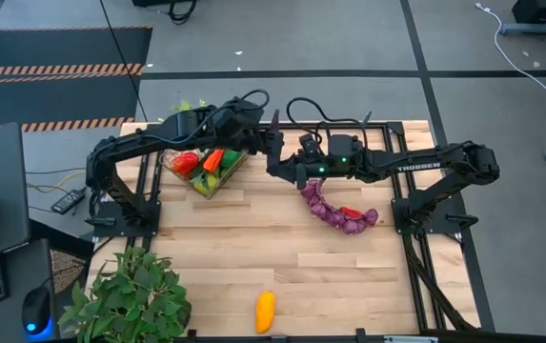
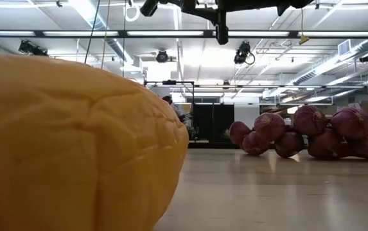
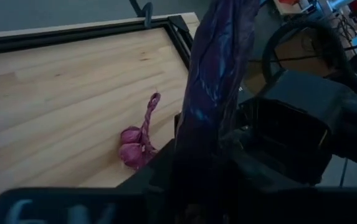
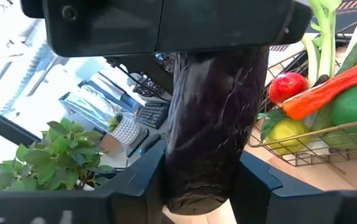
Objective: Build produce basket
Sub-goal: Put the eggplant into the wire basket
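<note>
A dark purple eggplant hangs in the air between my two grippers, over the table's far middle. My left gripper comes at it from the basket side and is shut on it. My right gripper comes level from the right and has the same eggplant between its fingers. The wire basket stands at the far left, holding red, orange, green and yellow produce. A string of purple onions lies on the table below my right arm. My left gripper has the eggplant between its two fingers; its long body runs out and away from them. In the right wrist view the gripper's block covers the eggplant's upper end, so the exact place is hidden. The eggplant is clear of the table. My right gripper has one finger on each side of the eggplant's rounded lower end. The fingers come level from the table's right and lie across it. The eggplant stands nearly upright in the hold, lifted clear of the table.
A yellow toy piece lies at the near edge and fills the left of the low view. A leafy green plant stands at the near left corner. A small red piece lies by the onions. Bare wood lies in the middle.
</note>
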You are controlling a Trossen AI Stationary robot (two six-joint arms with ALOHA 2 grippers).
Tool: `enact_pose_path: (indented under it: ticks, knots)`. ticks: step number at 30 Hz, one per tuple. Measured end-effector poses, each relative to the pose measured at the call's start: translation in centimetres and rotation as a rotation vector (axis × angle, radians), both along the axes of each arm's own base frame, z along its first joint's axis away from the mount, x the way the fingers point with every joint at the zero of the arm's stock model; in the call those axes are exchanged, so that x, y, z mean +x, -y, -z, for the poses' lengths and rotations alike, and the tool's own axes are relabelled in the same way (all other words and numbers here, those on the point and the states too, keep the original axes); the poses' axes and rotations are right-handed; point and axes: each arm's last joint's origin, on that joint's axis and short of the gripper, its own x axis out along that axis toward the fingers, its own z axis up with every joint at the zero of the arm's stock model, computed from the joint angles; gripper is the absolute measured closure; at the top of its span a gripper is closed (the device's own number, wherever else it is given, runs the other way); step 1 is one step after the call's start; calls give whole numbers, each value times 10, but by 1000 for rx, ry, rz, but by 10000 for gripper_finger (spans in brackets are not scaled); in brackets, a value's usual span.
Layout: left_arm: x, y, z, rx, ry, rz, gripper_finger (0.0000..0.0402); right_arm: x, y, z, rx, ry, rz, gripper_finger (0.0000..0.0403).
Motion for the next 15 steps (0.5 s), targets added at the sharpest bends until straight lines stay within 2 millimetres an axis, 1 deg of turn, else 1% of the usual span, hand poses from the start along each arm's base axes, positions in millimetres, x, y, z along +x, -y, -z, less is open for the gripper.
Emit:
enact_pose_path:
  ticks: [2, 4, 8, 12, 15]
  knots:
    - [-1, -2, 1, -2, -10, -6, 310, 0, 0, 1, -4, -11, 3, 240]
    - [-4, -5, 3, -7, -43, -16, 299, 0, 1, 4, 0, -50, 7, 225]
    - [-12, -15, 11, -4, -157, -26, 285, -3, 1, 19, 17, -207, 6, 194]
    - [-23, -23, 19, 12, -290, -34, 290, -8, 0, 33, 36, -354, 6, 165]
    - [-33, -30, 25, 40, -408, -62, 296, -10, 0, 38, 46, -408, -4, 149]
